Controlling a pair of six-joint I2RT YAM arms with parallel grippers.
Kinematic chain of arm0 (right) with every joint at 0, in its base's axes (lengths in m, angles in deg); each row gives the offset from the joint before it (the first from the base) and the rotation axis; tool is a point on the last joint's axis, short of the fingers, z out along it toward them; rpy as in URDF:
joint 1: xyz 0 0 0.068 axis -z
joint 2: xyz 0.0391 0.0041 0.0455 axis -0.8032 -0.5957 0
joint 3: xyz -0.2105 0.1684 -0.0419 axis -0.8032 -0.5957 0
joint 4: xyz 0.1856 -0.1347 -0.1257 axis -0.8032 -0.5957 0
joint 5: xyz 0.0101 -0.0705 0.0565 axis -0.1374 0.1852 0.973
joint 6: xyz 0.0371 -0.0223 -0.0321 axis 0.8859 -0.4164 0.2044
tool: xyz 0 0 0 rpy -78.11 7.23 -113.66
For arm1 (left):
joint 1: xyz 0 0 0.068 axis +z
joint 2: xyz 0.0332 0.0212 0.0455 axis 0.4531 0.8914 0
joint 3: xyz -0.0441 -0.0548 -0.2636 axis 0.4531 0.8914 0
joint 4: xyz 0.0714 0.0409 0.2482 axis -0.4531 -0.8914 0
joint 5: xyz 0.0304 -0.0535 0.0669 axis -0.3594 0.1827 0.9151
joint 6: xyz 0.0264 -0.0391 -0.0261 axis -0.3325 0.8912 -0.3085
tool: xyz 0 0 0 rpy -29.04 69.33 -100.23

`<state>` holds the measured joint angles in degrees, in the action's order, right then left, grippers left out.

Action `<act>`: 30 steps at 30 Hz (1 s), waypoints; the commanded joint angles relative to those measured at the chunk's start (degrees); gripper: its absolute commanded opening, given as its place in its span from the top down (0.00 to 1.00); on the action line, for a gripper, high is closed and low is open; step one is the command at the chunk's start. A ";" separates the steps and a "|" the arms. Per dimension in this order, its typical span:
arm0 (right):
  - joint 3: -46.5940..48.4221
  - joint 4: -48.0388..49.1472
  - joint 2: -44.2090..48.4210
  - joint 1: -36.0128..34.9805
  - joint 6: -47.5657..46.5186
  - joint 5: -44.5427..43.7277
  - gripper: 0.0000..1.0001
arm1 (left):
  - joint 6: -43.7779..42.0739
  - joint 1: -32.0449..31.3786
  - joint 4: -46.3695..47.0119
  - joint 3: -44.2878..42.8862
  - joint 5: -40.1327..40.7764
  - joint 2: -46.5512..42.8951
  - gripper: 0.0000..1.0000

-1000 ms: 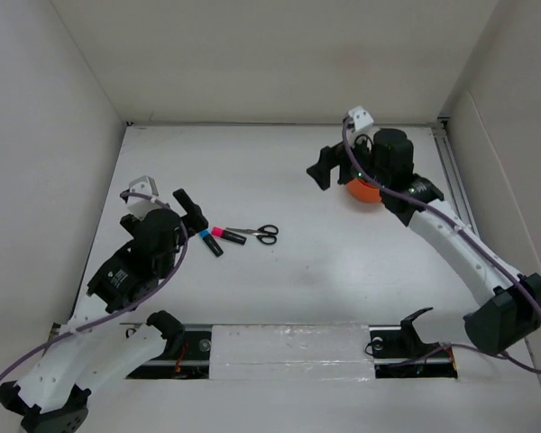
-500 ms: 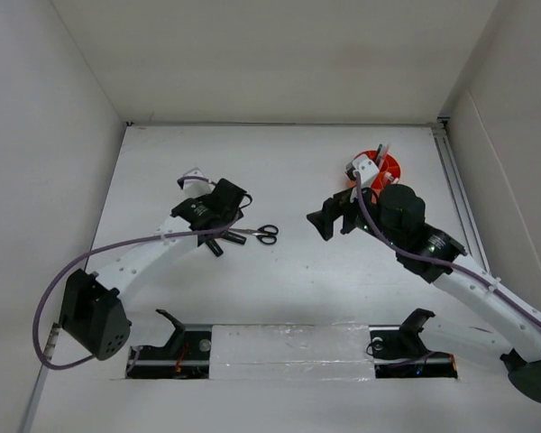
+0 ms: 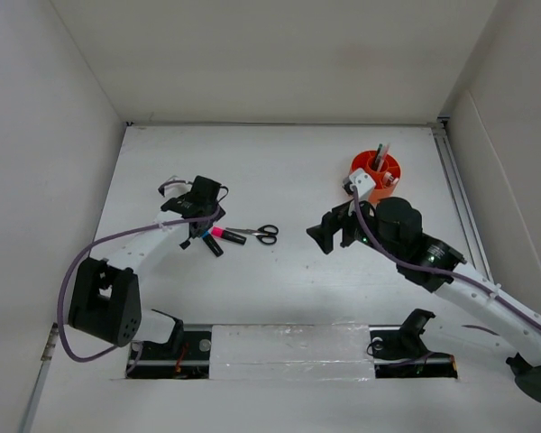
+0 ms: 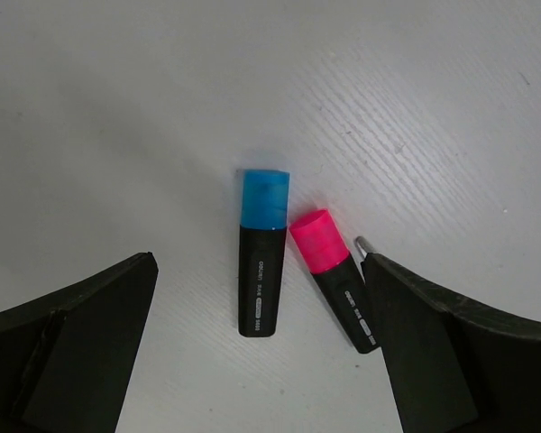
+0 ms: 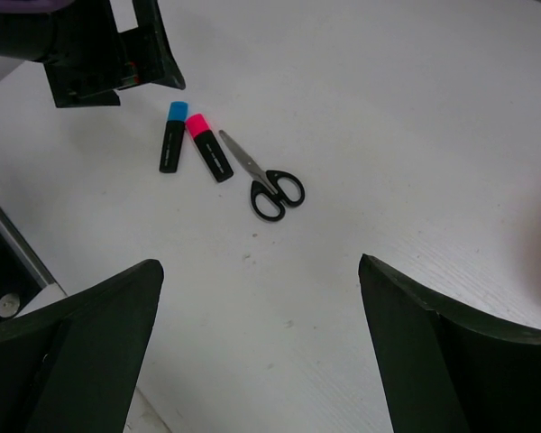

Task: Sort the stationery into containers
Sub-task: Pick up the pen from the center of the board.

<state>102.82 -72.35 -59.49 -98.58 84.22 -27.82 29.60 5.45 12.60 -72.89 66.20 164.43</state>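
A blue-capped black marker (image 4: 261, 263) and a pink-capped black marker (image 4: 334, 278) lie side by side on the table. My left gripper (image 4: 260, 271) is open and empty just above them, its fingers on either side of both; it also shows in the top view (image 3: 198, 225). Black-handled scissors (image 3: 259, 234) lie right of the markers, their tip (image 4: 362, 244) beside the pink one. The orange pot (image 3: 376, 170) stands at the back right with pens (image 3: 381, 153) upright in it. My right gripper (image 3: 330, 232) is open and empty, in front of and to the left of the pot, and faces the scissors (image 5: 268, 185).
White walls close in the table on the left, back and right. A metal rail (image 3: 454, 180) runs along the right edge. The right wrist view shows the left gripper's body (image 5: 108, 54) above the blue marker (image 5: 172, 135) and the pink marker (image 5: 209, 146).
My left arm has reached out from the near left and settled over the two markers. My right gripper has left the orange pot and moved toward the table's middle.
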 commanded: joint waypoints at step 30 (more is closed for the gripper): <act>-3.72 5.36 0.95 -4.25 1.61 -0.41 0.06 | -0.97 5.85 7.24 3.56 -4.86 15.49 0.48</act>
<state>98.84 -69.73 -60.36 -102.27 85.42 -27.25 27.68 11.26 19.66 -70.53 63.34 177.90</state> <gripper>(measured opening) 0.943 0.529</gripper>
